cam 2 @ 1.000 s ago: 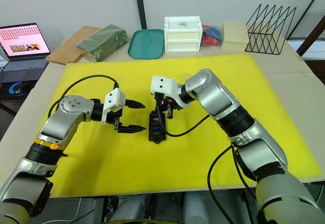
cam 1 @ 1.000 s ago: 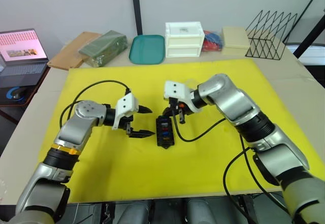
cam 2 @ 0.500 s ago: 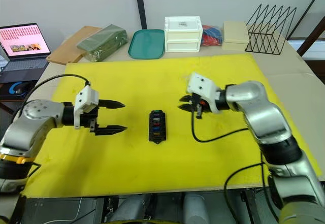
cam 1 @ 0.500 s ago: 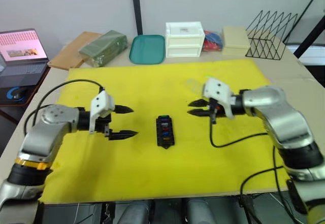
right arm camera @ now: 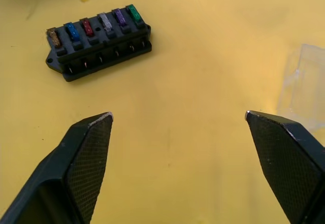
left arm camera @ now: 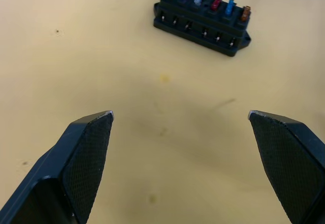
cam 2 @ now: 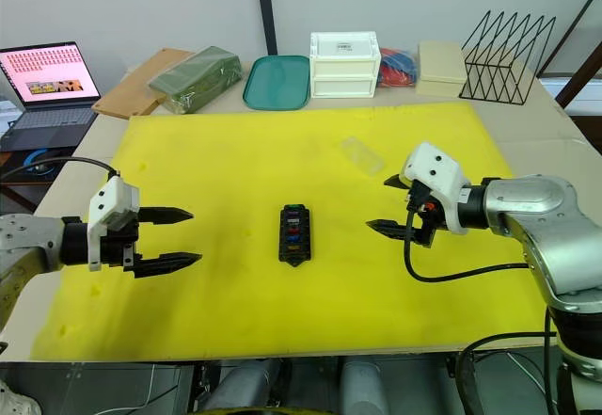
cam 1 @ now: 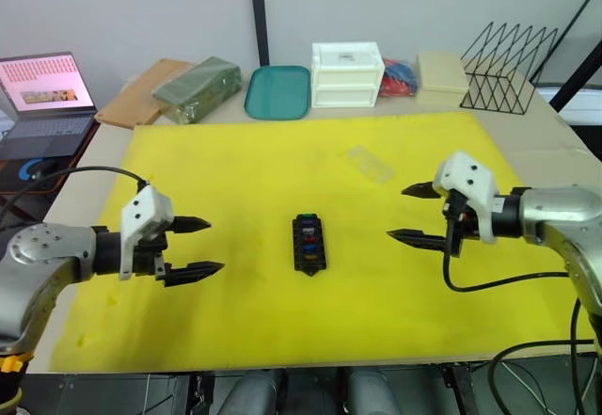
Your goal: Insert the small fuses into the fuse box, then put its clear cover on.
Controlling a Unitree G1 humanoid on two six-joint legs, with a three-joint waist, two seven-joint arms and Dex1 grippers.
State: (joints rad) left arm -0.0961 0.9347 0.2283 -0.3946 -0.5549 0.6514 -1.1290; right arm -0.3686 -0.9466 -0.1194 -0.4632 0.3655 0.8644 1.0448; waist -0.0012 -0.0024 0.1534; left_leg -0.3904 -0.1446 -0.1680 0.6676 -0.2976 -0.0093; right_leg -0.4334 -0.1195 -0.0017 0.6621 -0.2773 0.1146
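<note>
By my reckoning the fuse step is done and the cover step is in hand, with nothing gripped yet.

At the lower left of the left eye view my left gripper (cam 1: 191,247) hovers over the yellow mat (cam 1: 235,321), its jaws wide apart and empty, pointing toward the middle of the frame. It stands well apart from the fuse box.

The fuse box (cam 1: 308,243) sits at the centre of the frame, a small black block lying lengthwise away from me. The small fuses (right arm camera: 94,25) stand in it in one row, all six seated: tan, blue, red, a pale one, purple and green. They look level with one another, though I cannot tell whether each is pressed fully home.

Up and to the right of the box, in the upper middle of the frame, the clear cover (cam 1: 369,164) lies flat on the mat, nearly colourless and easy to lose against the yellow. It is apart from the box.

At centre right my right gripper (cam 1: 415,214) hangs, jaws also spread and empty, nearer the cover than my left.

The next move, as I judge it, calls for my right jaws to reach the cover and pinch it by its edges. It looks thin and slick, so it could slide.
</note>
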